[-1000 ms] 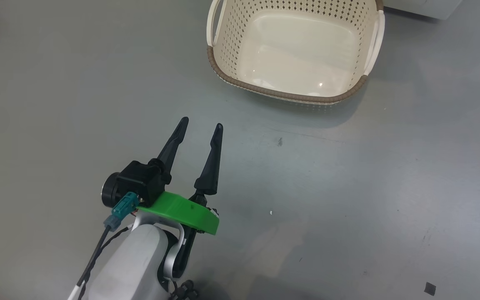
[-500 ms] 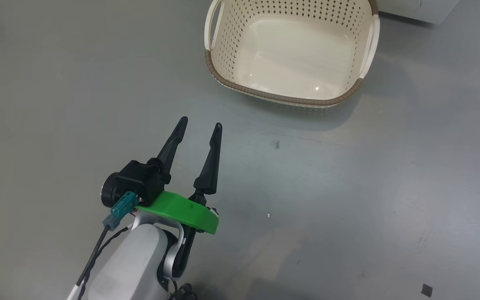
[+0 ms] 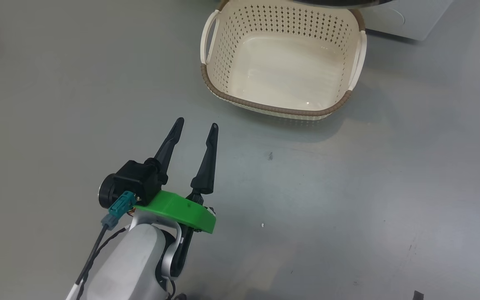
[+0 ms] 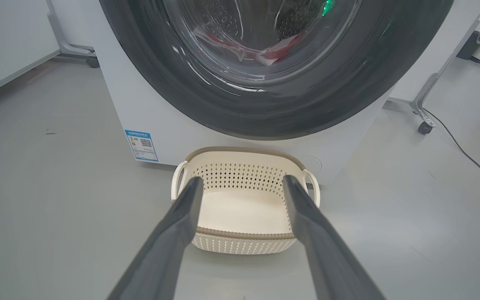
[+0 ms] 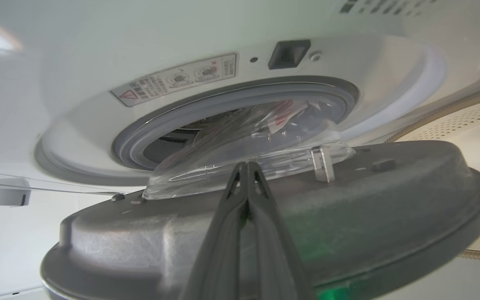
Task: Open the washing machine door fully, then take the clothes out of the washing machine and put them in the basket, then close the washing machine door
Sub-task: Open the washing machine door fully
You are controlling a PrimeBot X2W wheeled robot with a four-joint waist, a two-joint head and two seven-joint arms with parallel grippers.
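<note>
The one door (image 5: 348,208) stands ajar, its glass bowl partly out of the one washer's (image 4: 161,125) porthole. Red clothes (image 4: 277,48) lie in the drum, too bunched to count. One basket (image 3: 273,109) sits on the floor (image 3: 56,83) just before the washer. Of my two claws, the right claw (image 5: 245,164) is pinched tight at the door's inner face, and the left claw (image 3: 197,123) is spread wide, holding nothing, near the basket.

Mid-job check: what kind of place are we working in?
Probably a lab or test bay set up as a laundry corner, not a home: a big white front-loading washing machine stands on bare grey floor, a small cream perforated plastic basket before it, and grey metal frames on castors beside it.
</note>
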